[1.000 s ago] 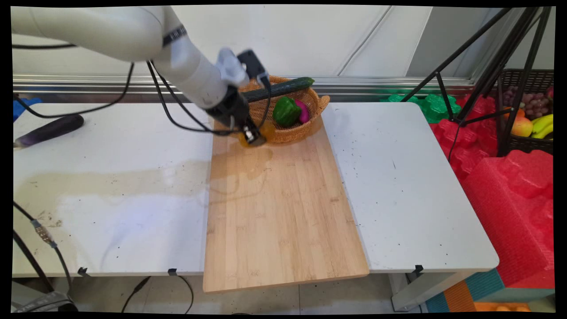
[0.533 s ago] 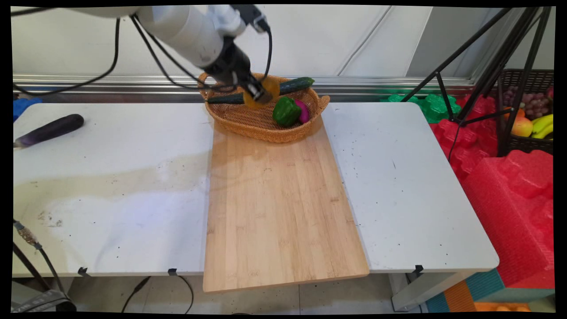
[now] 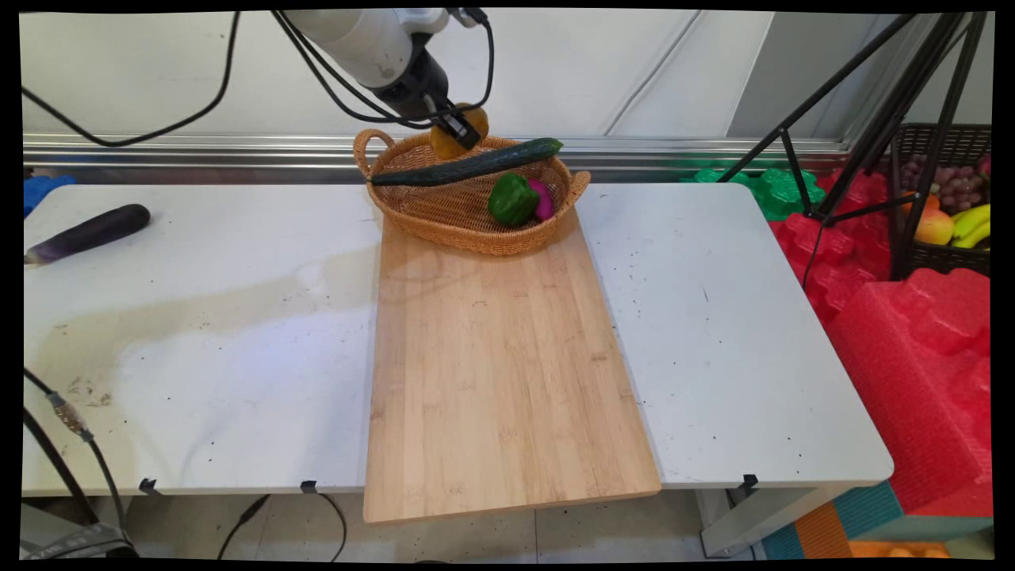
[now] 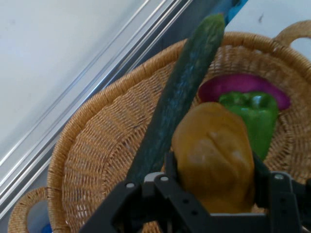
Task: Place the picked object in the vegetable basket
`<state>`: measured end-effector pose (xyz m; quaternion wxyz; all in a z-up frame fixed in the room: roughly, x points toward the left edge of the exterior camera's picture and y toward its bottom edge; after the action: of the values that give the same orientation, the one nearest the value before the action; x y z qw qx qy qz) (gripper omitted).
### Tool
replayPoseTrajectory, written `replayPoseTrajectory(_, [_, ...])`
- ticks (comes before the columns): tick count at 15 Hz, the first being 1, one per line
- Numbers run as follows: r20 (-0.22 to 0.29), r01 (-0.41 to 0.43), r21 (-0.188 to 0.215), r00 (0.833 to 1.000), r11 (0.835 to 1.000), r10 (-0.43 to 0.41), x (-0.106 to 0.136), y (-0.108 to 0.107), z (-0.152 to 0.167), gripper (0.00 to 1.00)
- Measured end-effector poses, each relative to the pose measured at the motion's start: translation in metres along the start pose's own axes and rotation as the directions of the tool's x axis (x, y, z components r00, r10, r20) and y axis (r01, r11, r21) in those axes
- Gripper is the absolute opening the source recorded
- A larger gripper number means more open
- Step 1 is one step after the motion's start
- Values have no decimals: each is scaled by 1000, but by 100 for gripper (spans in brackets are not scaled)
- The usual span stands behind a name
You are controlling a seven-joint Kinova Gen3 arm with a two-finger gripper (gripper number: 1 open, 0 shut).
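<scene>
My gripper (image 3: pixel 456 131) is shut on an orange-yellow pepper (image 3: pixel 458 129) and holds it in the air above the far rim of the wicker basket (image 3: pixel 468 218). In the hand view the orange-yellow pepper (image 4: pixel 214 155) sits between the fingers (image 4: pixel 170 170), with the basket (image 4: pixel 97 160) below it. A long cucumber (image 3: pixel 468 162) lies across the basket's rims, just under the held pepper. A green pepper (image 3: pixel 512 198) and a magenta vegetable (image 3: pixel 544 200) lie inside at the right; the cucumber (image 4: pixel 180 97), green pepper (image 4: pixel 252 114) and magenta vegetable (image 4: pixel 233 85) show in the hand view too.
The basket stands at the far end of a long wooden board (image 3: pixel 499 373) laid across the white table (image 3: pixel 198 317). A dark eggplant (image 3: pixel 87 232) lies at the table's far left. Red foam (image 3: pixel 912 341) and a tripod (image 3: pixel 864 119) stand to the right, beside a crate of fruit (image 3: pixel 951 206).
The gripper has risen from the board's far end, beside the basket's near rim, and carried the orange-yellow pepper up and back over the basket. The other things have stayed put.
</scene>
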<state>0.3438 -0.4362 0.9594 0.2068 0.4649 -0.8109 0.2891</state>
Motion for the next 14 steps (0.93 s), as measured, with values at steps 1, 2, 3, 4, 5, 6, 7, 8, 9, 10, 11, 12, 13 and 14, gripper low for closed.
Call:
replayPoseTrajectory(1, [14, 2, 2, 1000, 1000, -2, 0, -2, 9, 0])
replayPoseTrajectory(2, [28, 3, 3, 1000, 1000, -3, 0, -3, 17, 0])
replayPoseTrajectory(3, [47, 3, 1, 999, 1000, -3, -1, -4, 28, 0])
replayPoseTrajectory(4, [62, 4, -2, 998, 1000, -4, -2, -5, 37, 0])
replayPoseTrajectory(5, [81, 6, -7, 997, 1000, -5, -4, -6, 47, 0])
replayPoseTrajectory(6, [100, 9, -12, 995, 1000, -7, -7, -6, 58, 0])
replayPoseTrajectory(7, [113, 11, -16, 994, 1000, -9, -9, -7, 64, 0])
replayPoseTrajectory(8, [124, 13, -21, 992, 1000, -10, -11, -7, 70, 0])
replayPoseTrajectory(9, [137, 15, -25, 990, 1000, -12, -14, -8, 77, 0])
replayPoseTrajectory(10, [150, 17, -29, 989, 999, -13, -17, -9, 83, 0])
replayPoseTrajectory(11, [163, 19, -34, 987, 999, -13, -21, -10, 89, 0])
replayPoseTrajectory(12, [173, 15, -40, 985, 999, -8, -24, -10, 94, 0])
replayPoseTrajectory(13, [179, 12, -44, 984, 999, -4, -25, -10, 97, 0])
replayPoseTrajectory(14, [186, 8, -49, 983, 999, 1, -27, -10, 101, 0])
